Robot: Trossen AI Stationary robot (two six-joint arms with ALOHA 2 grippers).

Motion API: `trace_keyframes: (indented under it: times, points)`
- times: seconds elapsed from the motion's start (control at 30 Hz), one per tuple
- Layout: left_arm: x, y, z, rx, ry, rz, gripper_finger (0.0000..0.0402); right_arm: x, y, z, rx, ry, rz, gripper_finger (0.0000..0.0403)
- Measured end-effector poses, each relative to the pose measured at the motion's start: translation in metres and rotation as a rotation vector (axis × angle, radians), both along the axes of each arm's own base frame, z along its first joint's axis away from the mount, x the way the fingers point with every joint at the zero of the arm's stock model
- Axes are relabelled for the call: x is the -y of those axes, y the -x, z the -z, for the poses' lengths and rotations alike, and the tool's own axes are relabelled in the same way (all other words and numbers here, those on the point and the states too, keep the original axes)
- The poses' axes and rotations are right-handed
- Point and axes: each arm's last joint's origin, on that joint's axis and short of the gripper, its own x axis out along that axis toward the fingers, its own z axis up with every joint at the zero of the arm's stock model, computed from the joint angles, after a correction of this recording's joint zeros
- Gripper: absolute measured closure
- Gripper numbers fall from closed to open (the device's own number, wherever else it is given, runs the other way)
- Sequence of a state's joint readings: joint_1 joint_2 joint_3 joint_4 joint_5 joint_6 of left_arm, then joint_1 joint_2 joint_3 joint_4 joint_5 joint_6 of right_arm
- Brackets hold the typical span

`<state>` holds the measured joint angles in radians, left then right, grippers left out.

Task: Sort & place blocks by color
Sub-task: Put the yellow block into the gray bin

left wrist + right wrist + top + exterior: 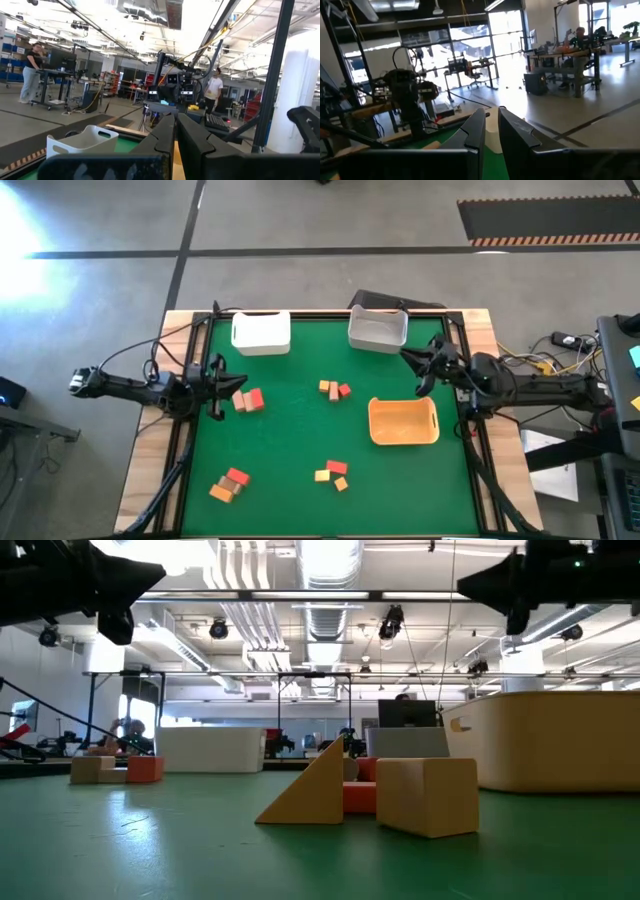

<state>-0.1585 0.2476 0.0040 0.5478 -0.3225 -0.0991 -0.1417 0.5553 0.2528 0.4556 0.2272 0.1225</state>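
Nearest blocks [248,400] just beside left gripper [216,388], toward table's middle; both arms' jaws narrow, empty.

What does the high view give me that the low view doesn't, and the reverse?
Only the high view shows all four block clusters, both white bins, and where each arm sits: left gripper, right gripper. Only the low view shows the nearest blocks' shapes, a yellow-orange wedge beside a tan cube. Both show the orange tray and the green mat.
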Motion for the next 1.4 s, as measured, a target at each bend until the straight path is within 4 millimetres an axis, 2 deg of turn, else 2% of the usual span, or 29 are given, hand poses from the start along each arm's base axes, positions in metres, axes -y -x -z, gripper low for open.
trace_keyframes:
  times: [0.2, 0.33, 0.4, 0.6, 0.67, 1.13, 1.27, 1.4]
  points:
    - [0.000, -0.002, 0.003, -0.030, -0.004, 0.000, 0.0398, 0.003, -0.023, -0.009, -0.075, 0.033, 0.000, 0.0360]
    - [0.001, -0.004, 0.004, -0.045, -0.007, 0.000, 0.0398, 0.005, -0.042, -0.004, -0.161, 0.035, -0.028, 0.0360]
    - [0.001, -0.004, 0.004, -0.046, -0.006, 0.000, 0.0398, 0.005, -0.054, -0.008, -0.160, 0.044, -0.057, 0.0360]
    - [0.001, -0.004, 0.003, -0.036, -0.005, -0.001, 0.0398, -0.005, -0.089, 0.006, -0.316, 0.099, -0.130, 0.0360]
    - [0.000, -0.003, 0.003, -0.028, -0.004, -0.001, 0.0398, -0.008, -0.103, 0.002, -0.304, 0.108, -0.146, 0.0360]
    - [-0.002, -0.001, 0.000, -0.001, 0.018, -0.060, 0.0398, -0.010, -0.181, 0.013, -0.513, 0.078, -0.175, 0.0359]
    - [-0.002, -0.001, 0.000, 0.000, 0.011, -0.064, 0.0398, -0.009, -0.198, 0.009, -0.610, 0.043, -0.175, 0.0342]
    - [-0.002, -0.001, -0.001, -0.013, -0.063, -0.087, 0.0398, -0.008, -0.214, 0.006, -0.728, 0.030, -0.173, 0.0298]
